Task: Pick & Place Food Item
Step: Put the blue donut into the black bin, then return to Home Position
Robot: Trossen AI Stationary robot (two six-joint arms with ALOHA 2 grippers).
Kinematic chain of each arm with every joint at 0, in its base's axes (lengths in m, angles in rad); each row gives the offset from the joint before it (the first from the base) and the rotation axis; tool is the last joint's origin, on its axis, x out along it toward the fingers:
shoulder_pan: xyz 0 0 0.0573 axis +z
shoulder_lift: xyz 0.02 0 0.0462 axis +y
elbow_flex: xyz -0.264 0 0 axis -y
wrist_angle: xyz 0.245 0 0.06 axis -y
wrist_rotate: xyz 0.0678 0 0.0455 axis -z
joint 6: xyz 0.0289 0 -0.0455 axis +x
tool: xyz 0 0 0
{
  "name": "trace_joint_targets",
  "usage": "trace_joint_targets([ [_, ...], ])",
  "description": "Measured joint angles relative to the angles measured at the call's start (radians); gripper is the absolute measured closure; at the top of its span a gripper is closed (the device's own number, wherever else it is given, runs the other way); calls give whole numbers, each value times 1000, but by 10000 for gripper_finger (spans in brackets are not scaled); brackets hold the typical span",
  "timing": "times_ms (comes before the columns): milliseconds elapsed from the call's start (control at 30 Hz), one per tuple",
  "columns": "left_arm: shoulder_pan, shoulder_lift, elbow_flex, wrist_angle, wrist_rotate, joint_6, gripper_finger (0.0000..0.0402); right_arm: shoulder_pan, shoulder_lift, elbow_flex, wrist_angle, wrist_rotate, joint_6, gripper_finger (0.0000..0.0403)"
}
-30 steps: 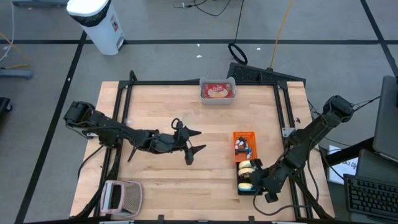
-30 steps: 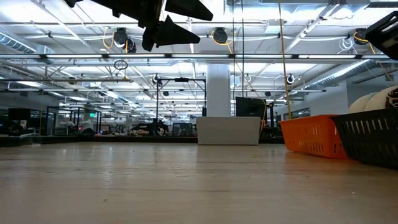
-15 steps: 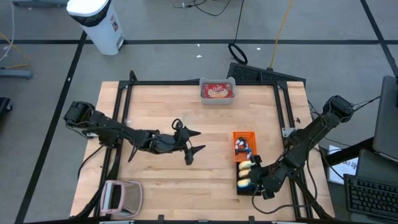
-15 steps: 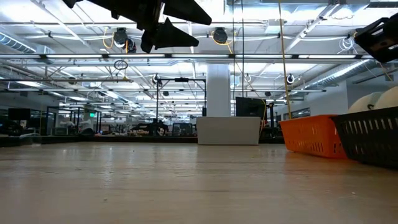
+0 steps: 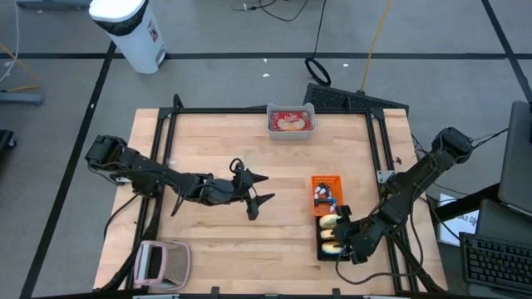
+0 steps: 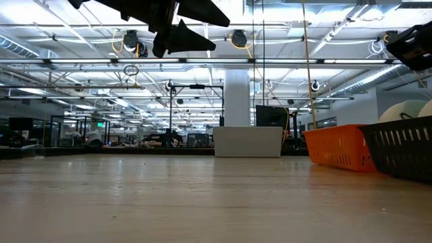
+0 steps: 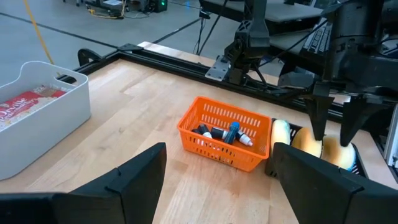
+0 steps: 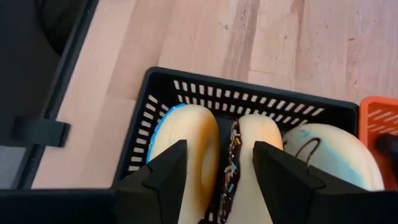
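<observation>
Three donuts stand on edge in a black basket [image 8: 155, 99]: a blue-iced one [image 8: 186, 140], a chocolate sprinkled one [image 8: 245, 134] and a pale one [image 8: 329, 152]. My right gripper [image 8: 219, 146] is open above them at the table's near right [image 5: 341, 235], with the blue and the chocolate donut between its fingers. The left wrist view shows it too [image 7: 331, 134]. My left gripper [image 5: 268, 188] hangs open and with nothing in it above the table's middle, pointing at the baskets. My right gripper comes at the donuts slanting down from above, with one finger [image 7: 317, 124] on either side of a donut's top [image 7: 339, 149]. Whether the fingers touch a donut I cannot tell.
An orange basket [image 5: 326, 193] of small bottles stands right behind the black one. A white bin [image 5: 291, 121] holding a red packet sits at the far edge. A pink-grey thing [image 5: 162, 262] lies at the near left corner. Bare wood lies between the arms.
My right gripper has tipped further down over the black basket, and in the low view it shows lower than before. The donut tops seen there have shifted a little.
</observation>
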Motion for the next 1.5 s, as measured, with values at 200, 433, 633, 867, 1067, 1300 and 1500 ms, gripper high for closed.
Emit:
trace_joint_targets([
  [200,1,0,0,0,-1,4,103,0,-35,0,10,-2,-32,235],
  [433,1,0,0,4,-2,-5,113,-7,-131,0,20,-2,-103,236],
  [633,1,-5,0,1,-2,129,115,-20,-314,0,51,-79,-116,236],
  [867,10,-3,-1,5,-2,281,107,-20,-538,0,134,-79,-455,236],
  [1067,1,-10,-1,-6,6,199,103,-20,-643,-44,181,22,-632,236],
  [1300,37,-113,-162,95,11,189,102,-54,-783,-190,232,241,-530,236],
  [1500,79,-345,-429,306,78,184,100,-124,-941,-241,228,236,-500,236],
])
